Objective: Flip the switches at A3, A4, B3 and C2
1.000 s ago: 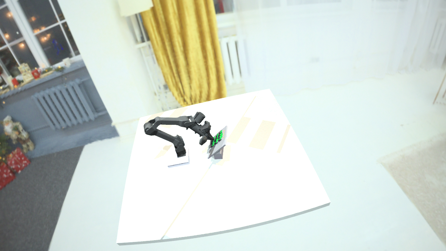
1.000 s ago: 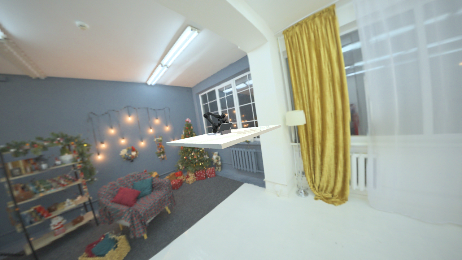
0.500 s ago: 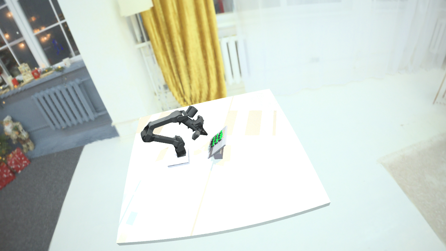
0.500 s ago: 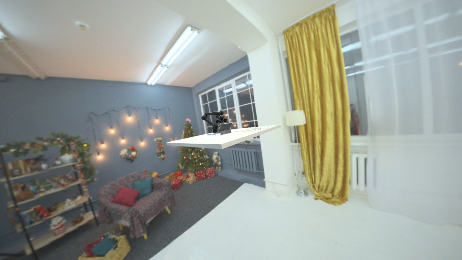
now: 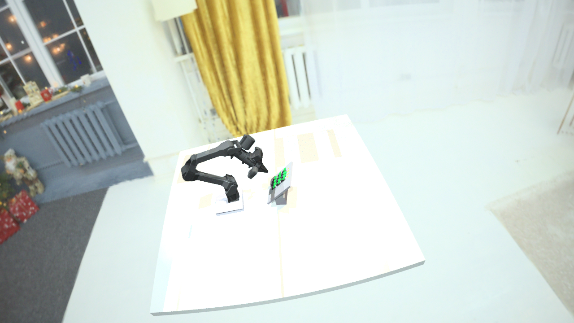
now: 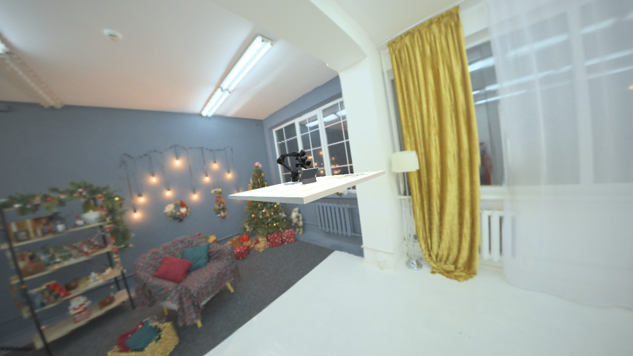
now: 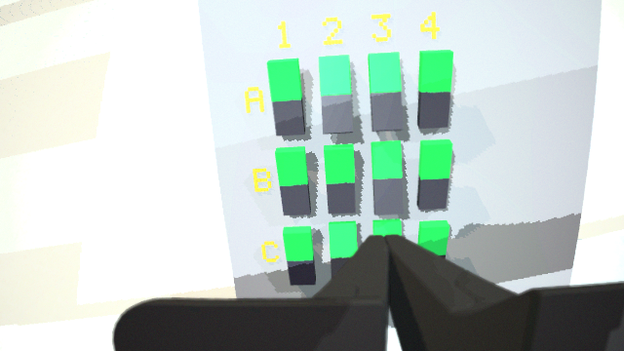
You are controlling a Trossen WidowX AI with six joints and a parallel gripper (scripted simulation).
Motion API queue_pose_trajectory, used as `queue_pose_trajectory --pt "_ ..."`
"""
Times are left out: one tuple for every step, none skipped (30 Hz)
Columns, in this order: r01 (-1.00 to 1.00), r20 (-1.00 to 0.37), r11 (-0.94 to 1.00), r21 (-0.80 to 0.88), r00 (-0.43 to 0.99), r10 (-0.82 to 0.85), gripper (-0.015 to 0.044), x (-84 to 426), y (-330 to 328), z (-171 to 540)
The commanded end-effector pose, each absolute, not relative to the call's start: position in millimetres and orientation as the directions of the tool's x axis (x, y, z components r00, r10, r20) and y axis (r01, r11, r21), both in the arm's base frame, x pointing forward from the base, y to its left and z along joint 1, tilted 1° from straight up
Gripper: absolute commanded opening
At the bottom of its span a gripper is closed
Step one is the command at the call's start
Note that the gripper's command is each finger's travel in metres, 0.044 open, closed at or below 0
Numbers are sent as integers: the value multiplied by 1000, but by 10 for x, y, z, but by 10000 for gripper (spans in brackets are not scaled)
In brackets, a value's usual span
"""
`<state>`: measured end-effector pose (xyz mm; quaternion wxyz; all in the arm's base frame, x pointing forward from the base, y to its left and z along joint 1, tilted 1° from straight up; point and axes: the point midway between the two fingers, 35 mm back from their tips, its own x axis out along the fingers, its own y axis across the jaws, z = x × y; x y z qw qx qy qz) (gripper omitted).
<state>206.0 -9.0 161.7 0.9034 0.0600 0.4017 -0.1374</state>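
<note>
The grey tilted panel point(image 5: 283, 188) point(image 6: 310, 173) point(image 7: 531, 132) bears three rows of four green-and-dark switches. In the wrist view, switches A3 point(image 7: 385, 73) and B3 point(image 7: 387, 161) look paler than A4 point(image 7: 435, 70). A2 point(image 7: 334, 75) is pale too. Switch C2 point(image 7: 343, 239) shows its green half; its dark half is partly hidden by a finger. Which end of each is raised is hard to tell. My gripper point(image 5: 267, 172) point(image 7: 384, 237) is shut and empty. Its tips stand off the panel, with a gap in the top view, and cover C3's lower part in the wrist view.
The panel's stand point(image 5: 281, 199) rests on the white table point(image 5: 341, 224) in front of the arm's base point(image 5: 229, 207). Neighbouring switches B4 point(image 7: 435, 161), B2 point(image 7: 339, 166) and C4 point(image 7: 433, 236) sit close by; C4's lower part is hidden by a finger.
</note>
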Motion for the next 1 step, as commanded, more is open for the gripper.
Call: queue_pose_trajectory --pt "291 -743 957 -1 640 -196 0 2061 -85 1625"
